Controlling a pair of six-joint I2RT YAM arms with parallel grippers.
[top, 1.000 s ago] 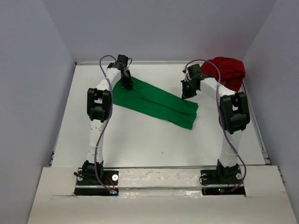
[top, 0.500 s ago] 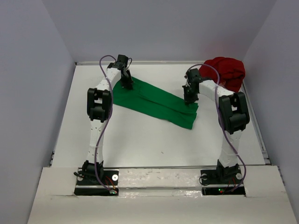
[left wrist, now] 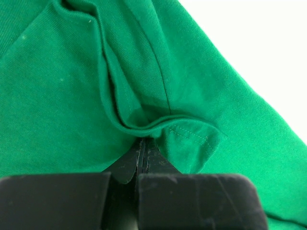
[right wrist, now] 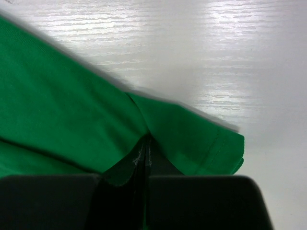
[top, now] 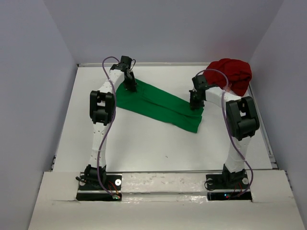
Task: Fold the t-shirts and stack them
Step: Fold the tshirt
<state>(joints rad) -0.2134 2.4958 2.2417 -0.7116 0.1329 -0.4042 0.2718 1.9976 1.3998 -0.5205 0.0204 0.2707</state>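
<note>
The green t-shirt [top: 158, 108] lies on the white table [top: 144, 143] as a long folded strip running from back left to front right. My left gripper [top: 130, 87] is at its back-left end, shut on a fold of green cloth [left wrist: 57, 86]; the jaws [left wrist: 144, 140] meet with a hemmed edge bunched at their tips. My right gripper [top: 194, 104] is at the strip's right end, shut on the green cloth [right wrist: 57, 110] beside a hemmed corner; its jaws [right wrist: 147, 140] are pressed together. The dark red t-shirt [top: 231, 74] sits crumpled in the back right corner.
Pale walls close in the table on the left, back and right. The red heap lies just behind my right arm's elbow [top: 242, 117]. Bare white table shows in front of the green strip.
My right gripper has shifted a little right and toward the near side, down onto the strip's right end. The left gripper and the green shirt have hardly moved.
</note>
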